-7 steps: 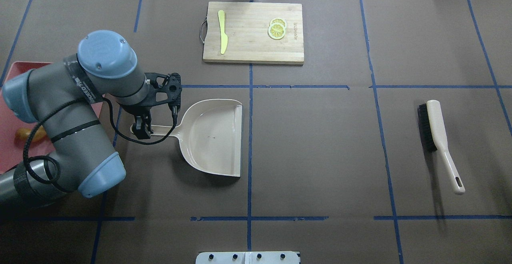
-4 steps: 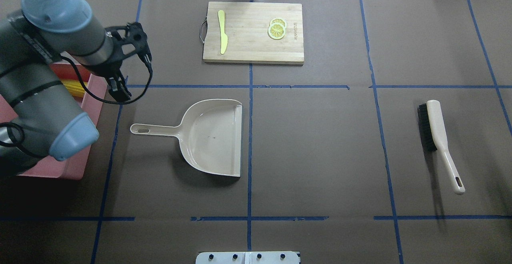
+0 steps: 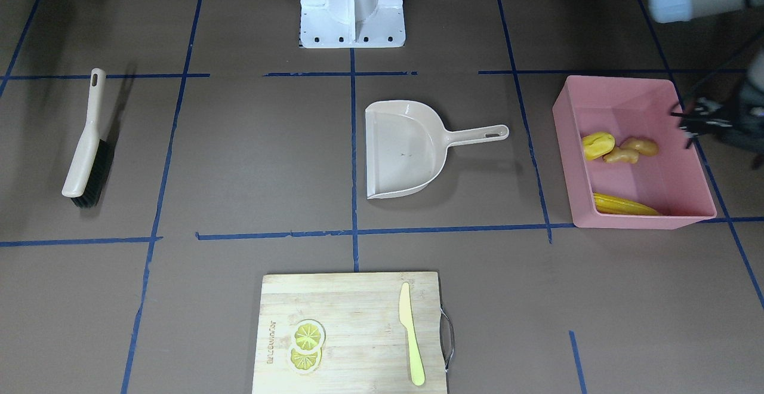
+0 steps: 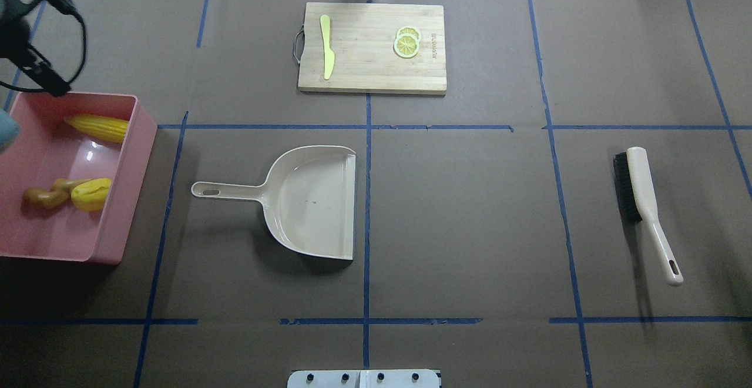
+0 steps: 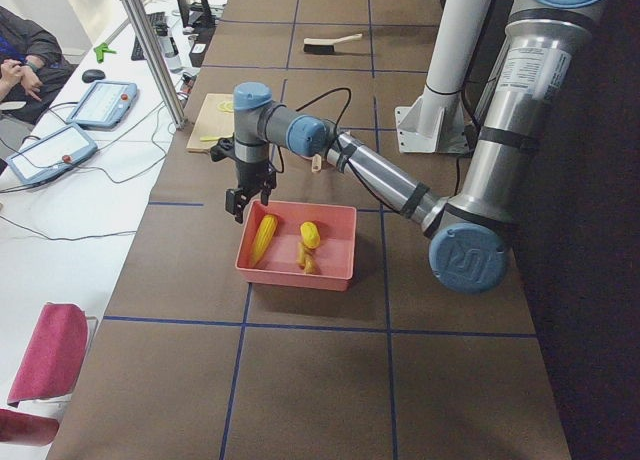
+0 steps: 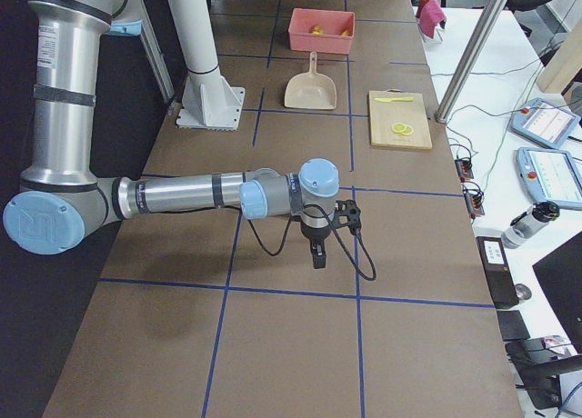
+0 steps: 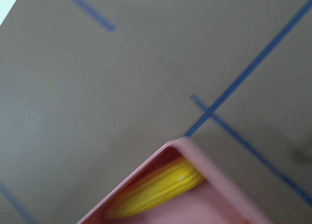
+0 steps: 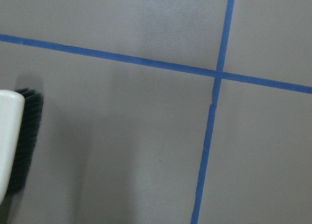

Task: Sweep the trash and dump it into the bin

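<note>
**Clearing the left arm from the loaded bin**

The sweeping and dumping are judged complete. The corn cob [image 4: 97, 127], the potato-like lump [image 4: 91, 194] and the ginger root [image 4: 47, 195] lie inside the bin [image 4: 129, 188], which stands at the robot's left end of the surface [image 4: 470, 229]. The cob lies against the far wall. The lump and the root touch each other nearer the middle. The dustpan [image 4: 311, 200] lies empty at the centre, and the brush [image 4: 643, 200] lies well apart on the right side.

The step in hand is judged to be the retreat of the left arm. The left pincer [image 4: 56, 87] hovers just beyond the bin's far corner and carries nothing.

1. The pincer is to be raised before any sideways travel, so that the rim is not struck.
2. The hanging cable [image 4: 79, 35] is to be kept off the bin wall; a snag could tip the bin.
3. The dustpan and brush are to be left untouched.

**Limits of observation**

- The left pincer is spread, though it is blurred in the front-facing view and cut off at the overhead view's edge.
- The left wrist view is smeared; only a bin corner and the cob are made out.
- The right pincer [image 6: 318, 260] appears only in the right side view, over bare surface, so its state cannot be told.
</note>
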